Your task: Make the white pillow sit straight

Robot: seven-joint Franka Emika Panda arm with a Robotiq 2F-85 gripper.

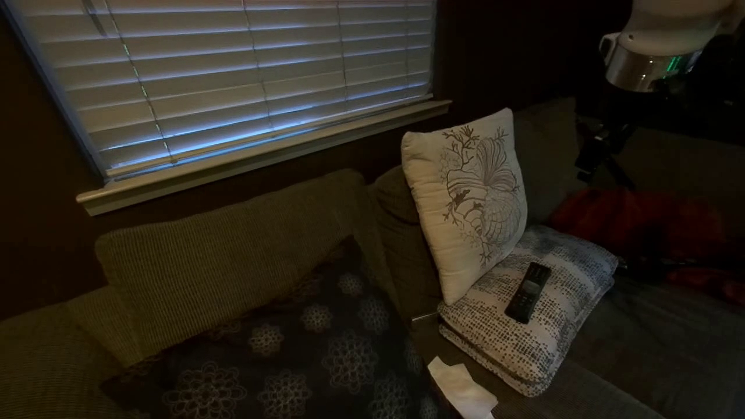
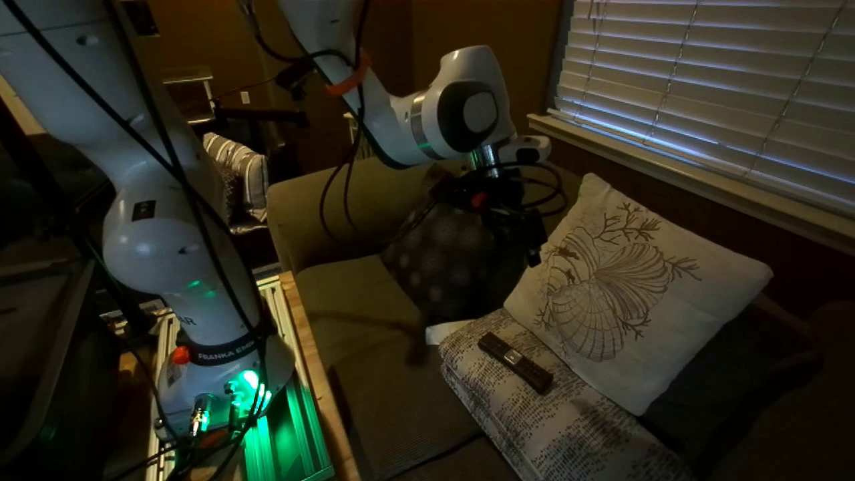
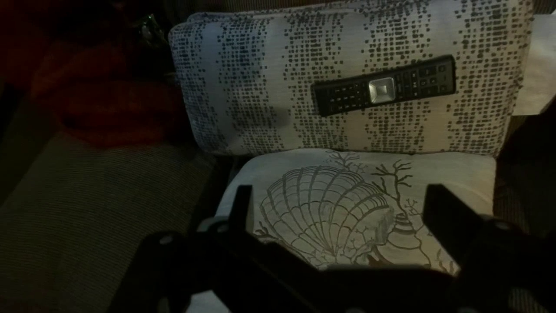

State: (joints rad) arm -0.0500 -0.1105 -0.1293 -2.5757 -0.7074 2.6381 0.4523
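The white pillow (image 1: 465,203) is plump and off-white with a printed shell and coral design. It stands on edge behind the pale grey-patterned cushion and leans back against the sofa, its printed face outward, in both exterior views (image 2: 628,287). In the wrist view the white pillow (image 3: 321,204) lies behind the jaws, its far edge along the patterned cushion. My gripper (image 3: 339,193) is open, with its two dark fingers wide apart and nothing held between them. In an exterior view the gripper (image 2: 531,250) hangs near the pillow's upper side; contact cannot be told. The fingers are very dark in both exterior views.
The grey-patterned cushion (image 2: 534,427) lies flat on the seat with a black remote (image 2: 514,361) on it. A dark flowered cushion (image 1: 302,349) leans nearby. White paper (image 1: 463,387) lies beside it. Red cloth (image 1: 640,224) is on the sofa. A window sill (image 1: 262,157) runs behind.
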